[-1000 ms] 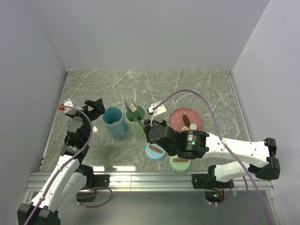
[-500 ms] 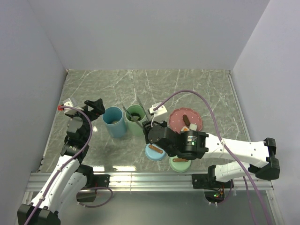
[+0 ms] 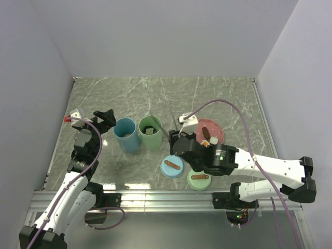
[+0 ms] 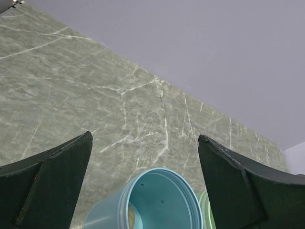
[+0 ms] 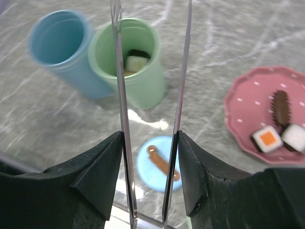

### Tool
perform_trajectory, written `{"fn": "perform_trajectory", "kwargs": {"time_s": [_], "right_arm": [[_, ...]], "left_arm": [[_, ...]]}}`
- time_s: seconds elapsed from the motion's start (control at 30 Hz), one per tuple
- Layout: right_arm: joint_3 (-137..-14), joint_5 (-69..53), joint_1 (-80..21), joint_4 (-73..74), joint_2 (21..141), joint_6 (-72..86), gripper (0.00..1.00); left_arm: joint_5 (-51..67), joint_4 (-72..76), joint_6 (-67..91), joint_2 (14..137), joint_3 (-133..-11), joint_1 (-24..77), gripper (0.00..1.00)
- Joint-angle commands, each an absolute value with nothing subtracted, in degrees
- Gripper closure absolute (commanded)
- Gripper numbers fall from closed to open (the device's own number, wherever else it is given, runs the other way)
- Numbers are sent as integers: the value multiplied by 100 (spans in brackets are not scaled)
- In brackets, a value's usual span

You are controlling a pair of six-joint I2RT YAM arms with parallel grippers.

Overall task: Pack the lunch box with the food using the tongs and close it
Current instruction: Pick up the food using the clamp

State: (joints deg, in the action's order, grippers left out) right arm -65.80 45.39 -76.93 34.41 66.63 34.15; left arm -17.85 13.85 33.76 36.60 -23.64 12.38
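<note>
My right gripper (image 5: 150, 138) is part open on the tongs (image 5: 119, 95), one finger pressing each thin metal arm; the arms stand apart with nothing between their tips. The tongs (image 3: 174, 122) point away from me, between the green container (image 3: 150, 132) and the pink plate (image 3: 219, 136). A white-and-dark food piece (image 5: 136, 62) lies inside the green container (image 5: 143, 86). On the plate (image 5: 243, 105) lie an orange-topped piece (image 5: 268, 138), a white piece (image 5: 294, 136) and a brown piece (image 5: 281, 107). My left gripper (image 4: 145, 143) is held open and sideways, just left of the blue container (image 4: 157, 200).
A blue lid (image 3: 173, 167) and a green lid (image 3: 199, 179), each with a brown handle, lie flat near the front rail. The blue container (image 3: 127, 134) stands left of the green one. White walls close in the marble table (image 3: 155, 93) on three sides.
My right arm has drawn back to the right, away from the green container. The tongs' arms have spread apart, and a food piece now lies in the green container.
</note>
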Motion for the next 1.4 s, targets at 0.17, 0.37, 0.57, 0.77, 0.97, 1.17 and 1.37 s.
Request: {"fn": "perform_trajectory", "kwargs": {"time_s": [0.17, 0.37, 0.57, 0.77, 0.97, 1.17, 1.37], "right_arm": [[-5652, 4377, -6146, 3480, 5855, 3964, 44], [-4923, 4184, -5476, 3629, 5283, 4244, 44], [-4413, 3964, -5396, 3964, 5115, 4772, 44], [-4061, 3911, -5545, 4350, 5081, 5404, 46], [-4034, 4140, -5757, 5018, 4791, 5941, 47], [-3850, 4034, -5757, 5018, 4719, 5959, 47], [-3911, 4069, -5757, 5045, 4886, 5976, 56]], "left_arm": [[-1723, 1538, 3428, 3674, -2373, 1213, 1], [-1688, 1582, 3419, 3691, -2356, 1204, 1], [-1617, 1626, 3428, 3726, -2347, 1213, 1], [-1521, 1696, 3445, 3761, -2312, 1204, 1], [-1494, 1723, 3454, 3762, -2303, 1204, 1], [-1485, 1688, 3454, 3691, -2303, 1204, 1], [-1485, 1652, 3463, 3630, -2294, 1204, 1]]}}
